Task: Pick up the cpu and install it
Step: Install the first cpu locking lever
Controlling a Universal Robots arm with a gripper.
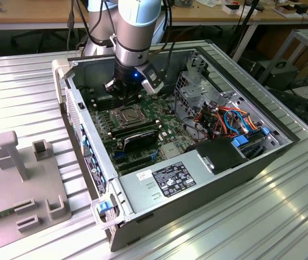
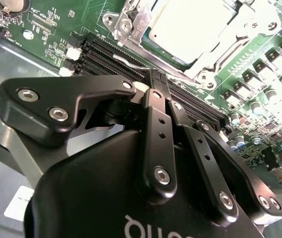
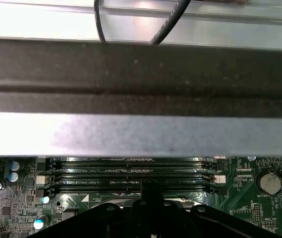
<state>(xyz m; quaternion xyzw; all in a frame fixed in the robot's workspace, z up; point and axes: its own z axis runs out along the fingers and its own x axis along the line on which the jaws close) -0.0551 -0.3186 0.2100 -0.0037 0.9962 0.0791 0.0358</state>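
The cpu (image 2: 190,25) lies flat in the socket on the green motherboard, its pale silver face showing inside the metal frame (image 2: 131,22). In the exterior view the socket (image 1: 128,115) sits mid-board inside the open computer case. My gripper (image 2: 159,79) hangs just beyond the socket, over the empty black memory slots (image 3: 131,171). Its two black fingers are pressed together with nothing visible between them, close to the thin wire lever (image 2: 126,62) at the frame's edge. The exterior view has the gripper (image 1: 126,96) low over the board, at the case's far side.
The case wall (image 3: 141,134) rises close behind the memory slots. Black memory sticks (image 1: 135,132) stand on the near side of the socket. A drive cage and coloured cables (image 1: 224,116) fill the exterior view's right. A grey fixture (image 1: 18,184) sits on the ribbed table.
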